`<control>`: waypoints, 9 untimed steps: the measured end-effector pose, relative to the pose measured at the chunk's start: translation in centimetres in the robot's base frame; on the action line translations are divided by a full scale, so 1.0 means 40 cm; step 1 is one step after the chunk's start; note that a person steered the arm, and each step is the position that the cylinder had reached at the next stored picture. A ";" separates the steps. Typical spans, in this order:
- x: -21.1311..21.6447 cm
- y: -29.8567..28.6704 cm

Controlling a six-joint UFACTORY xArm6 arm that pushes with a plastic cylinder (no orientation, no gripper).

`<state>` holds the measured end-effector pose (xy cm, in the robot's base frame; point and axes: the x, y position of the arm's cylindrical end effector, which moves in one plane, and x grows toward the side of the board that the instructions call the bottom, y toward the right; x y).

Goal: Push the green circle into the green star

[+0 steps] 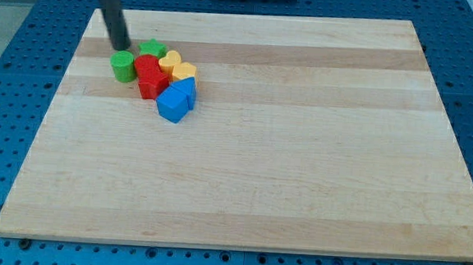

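The green circle [124, 66] sits near the board's upper left, at the left end of a tight cluster of blocks. The green star [152, 49] lies just up and to the right of it, a small gap apart, touching the red blocks. My tip [122, 47] rests on the board just above the green circle and left of the green star, very close to both. The rod rises from there toward the view's top left.
The cluster also holds red blocks [150, 75], a yellow heart [172, 60], another yellow block [184, 72] and two blue blocks [176, 100]. The wooden board [300, 169] lies on a blue pegboard table [10, 61].
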<state>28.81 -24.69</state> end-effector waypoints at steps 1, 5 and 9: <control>0.033 -0.125; 0.203 -0.092; 0.209 0.074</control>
<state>37.18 -21.74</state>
